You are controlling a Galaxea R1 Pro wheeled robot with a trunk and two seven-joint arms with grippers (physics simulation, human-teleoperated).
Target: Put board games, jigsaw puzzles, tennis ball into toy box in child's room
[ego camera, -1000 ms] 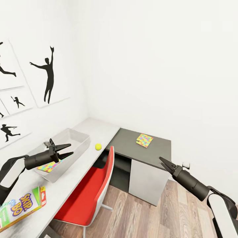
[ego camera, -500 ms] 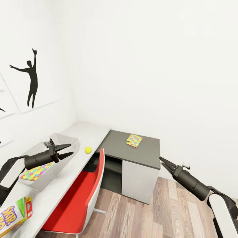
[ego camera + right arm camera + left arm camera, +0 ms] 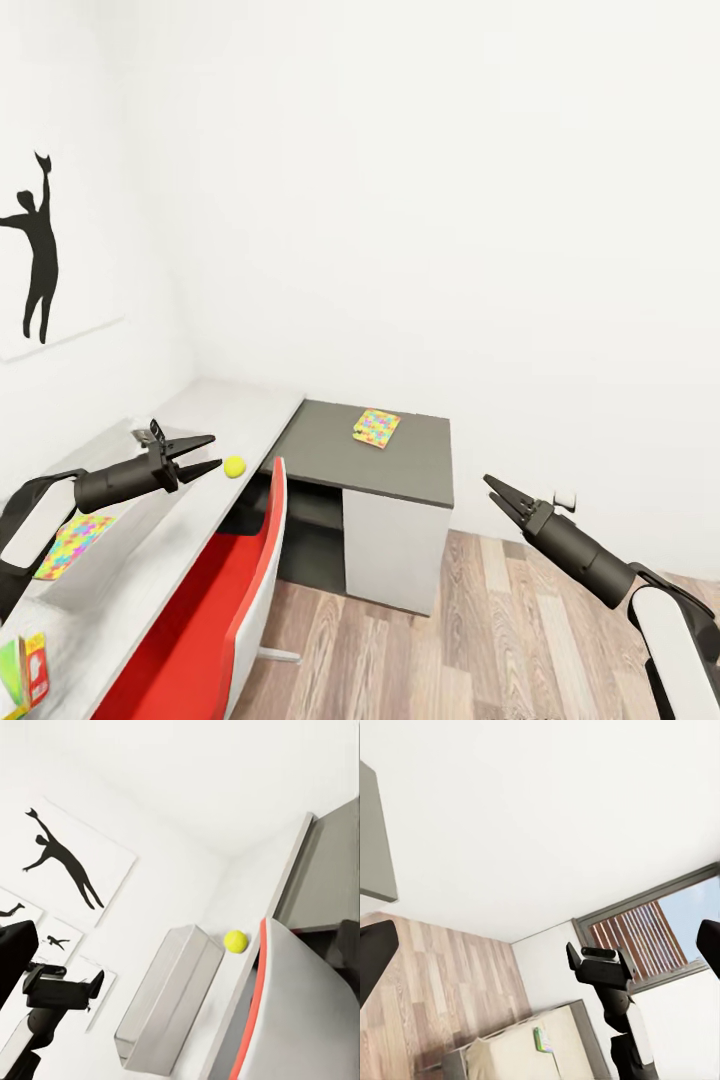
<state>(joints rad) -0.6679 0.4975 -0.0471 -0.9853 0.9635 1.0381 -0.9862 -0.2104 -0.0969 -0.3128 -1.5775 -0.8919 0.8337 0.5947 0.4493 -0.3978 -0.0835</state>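
The pale table (image 3: 200,420) runs along the wall from 8 toward 10 o'clock in the head view, meeting a dark desk (image 3: 400,460) near centre, with a red chair (image 3: 215,600) tucked under it at 7. The toy box (image 3: 60,590) sits at 8 o'clock holding one puzzle (image 3: 70,540), a second puzzle (image 3: 376,427) lies on the dark desk, a game box (image 3: 25,670) shows at the picture's lower-left edge, and the ball (image 3: 234,466) rests on the table just ahead of the left pincer (image 3: 203,455). Both pincers are empty with their fingers spread, the right pincer (image 3: 498,495) hanging over the floor at 4 o'clock.
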